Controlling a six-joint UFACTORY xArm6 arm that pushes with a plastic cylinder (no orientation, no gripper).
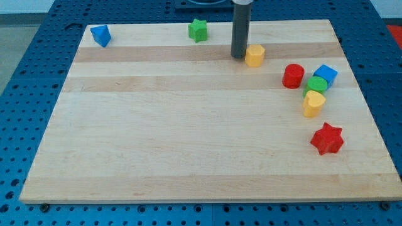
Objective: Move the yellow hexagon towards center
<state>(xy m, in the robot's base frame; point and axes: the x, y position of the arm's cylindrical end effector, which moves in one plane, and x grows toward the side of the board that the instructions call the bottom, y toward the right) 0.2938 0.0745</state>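
Camera view: my tip touches yellow hexagon (its left)

A dark grey rod is seen, and my tip is dark grey too. The hexagon is coloured yellow. A second yellow block is seen as well. Green is shown on a star and on a rounder block. Red is found on a cylinder and on a star. Two blocks are coloured blue, one at and a cube. The board is made of pale wood, with lighter and darker stripes. The table is coloured blue and is dotted all over with small dark holes.
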